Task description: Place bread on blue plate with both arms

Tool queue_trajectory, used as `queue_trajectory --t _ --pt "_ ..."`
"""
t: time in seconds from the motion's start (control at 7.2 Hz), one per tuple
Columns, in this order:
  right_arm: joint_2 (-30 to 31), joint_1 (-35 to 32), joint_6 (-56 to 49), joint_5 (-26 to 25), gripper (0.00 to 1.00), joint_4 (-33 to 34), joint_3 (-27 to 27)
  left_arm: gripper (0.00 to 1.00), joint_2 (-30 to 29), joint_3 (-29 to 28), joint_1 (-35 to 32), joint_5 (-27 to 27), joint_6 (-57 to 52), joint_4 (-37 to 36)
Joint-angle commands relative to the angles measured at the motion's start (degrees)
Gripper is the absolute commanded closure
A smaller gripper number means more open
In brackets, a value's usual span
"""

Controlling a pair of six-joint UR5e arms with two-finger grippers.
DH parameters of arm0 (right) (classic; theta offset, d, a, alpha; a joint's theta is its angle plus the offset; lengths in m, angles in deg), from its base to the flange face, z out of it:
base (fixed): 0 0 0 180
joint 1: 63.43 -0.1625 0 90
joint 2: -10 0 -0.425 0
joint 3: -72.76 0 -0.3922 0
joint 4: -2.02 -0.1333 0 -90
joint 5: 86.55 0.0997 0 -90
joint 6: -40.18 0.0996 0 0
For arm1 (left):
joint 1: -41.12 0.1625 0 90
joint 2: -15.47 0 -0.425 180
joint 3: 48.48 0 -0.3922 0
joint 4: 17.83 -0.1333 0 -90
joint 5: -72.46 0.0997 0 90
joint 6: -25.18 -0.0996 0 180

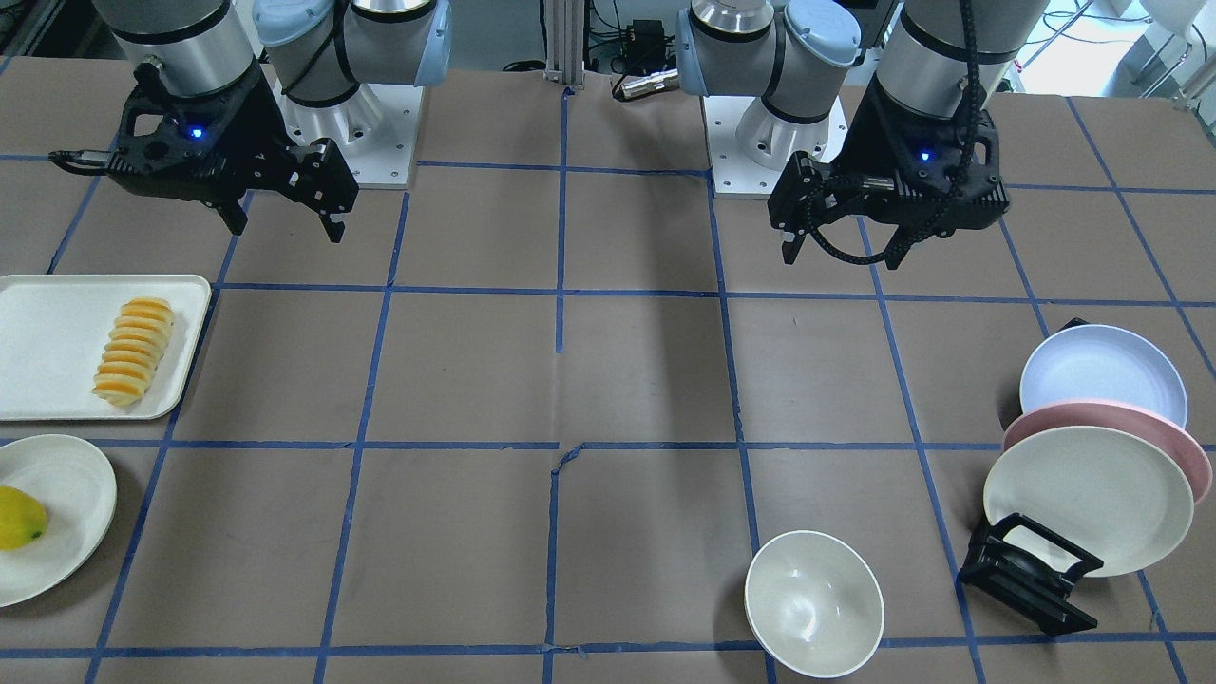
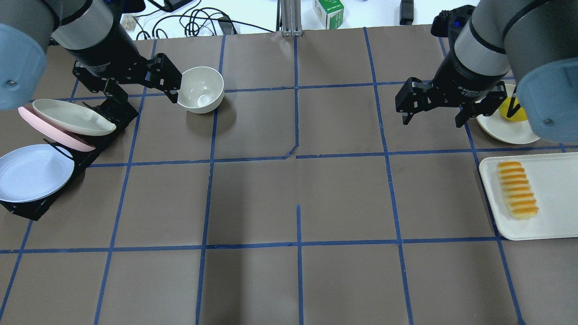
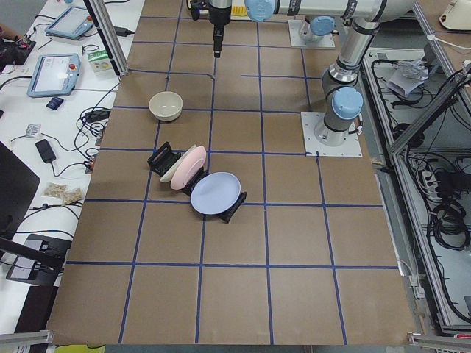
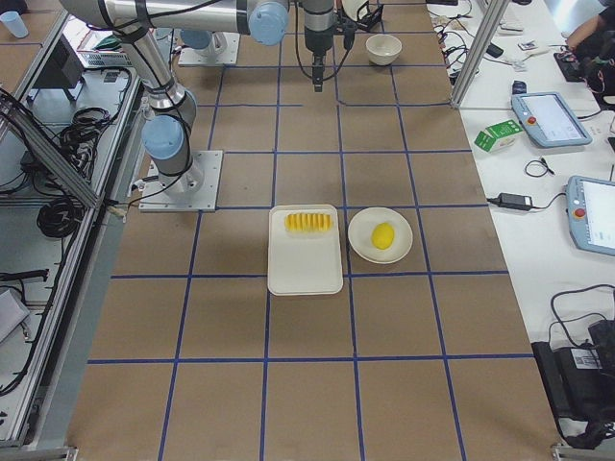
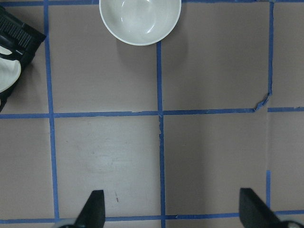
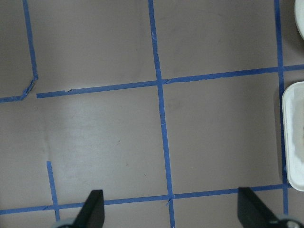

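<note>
The bread (image 1: pixel 135 350), a ridged orange-topped loaf, lies on a white tray (image 1: pixel 47 332) at the table end on my right side; it also shows in the overhead view (image 2: pixel 518 190). The blue plate (image 1: pixel 1102 372) leans in a black rack (image 1: pixel 1026 575) at the opposite end, seen from overhead too (image 2: pixel 34 173). My left gripper (image 1: pixel 844 252) hangs open and empty above the table, near the rack (image 2: pixel 142 95). My right gripper (image 1: pixel 285 228) (image 2: pixel 432 121) hangs open and empty, up-table from the tray. Both wrist views show bare table between spread fingers.
A pink plate (image 1: pixel 1192 456) and a cream plate (image 1: pixel 1088 499) lean in the same rack in front of the blue one. A cream bowl (image 1: pixel 814 603) stands near the far edge. A yellow lemon (image 1: pixel 19 518) lies on a cream plate (image 1: pixel 71 489) beside the tray.
</note>
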Motion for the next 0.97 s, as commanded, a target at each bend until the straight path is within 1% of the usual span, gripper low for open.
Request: queue_trajectory --t 0.0,0.14,0.42,0.56,0.69,0.83 --pt "-0.18 0.00 -0.04 -0.02 0.00 -0.04 -0.04 0.00 0.04 0.09 -0.27 1.25 -0.47 -0.01" --pt "-0.18 0.09 0.05 -0.02 0.00 -0.21 -0.12 0.00 -0.05 0.09 -0.27 1.17 -0.64 -0.10" --pt "-0.10 0.79 0.23 -0.19 0.00 -2.75 -0.21 0.00 1.08 0.10 0.60 1.35 -1.16 0.69" --pt "-0.27 1.14 0.14 -1.06 0.00 -2.50 -0.30 0.00 2.74 -0.69 5.74 3.44 -1.34 0.60" --pt "-0.27 2.80 -0.38 -3.33 0.00 -2.50 -0.30 0.00 3.98 -0.09 13.88 4.15 -1.34 1.30" --pt "-0.36 5.95 -3.00 -3.53 0.00 -2.24 -0.91 0.00 4.95 0.18 19.36 4.42 -1.69 4.00"
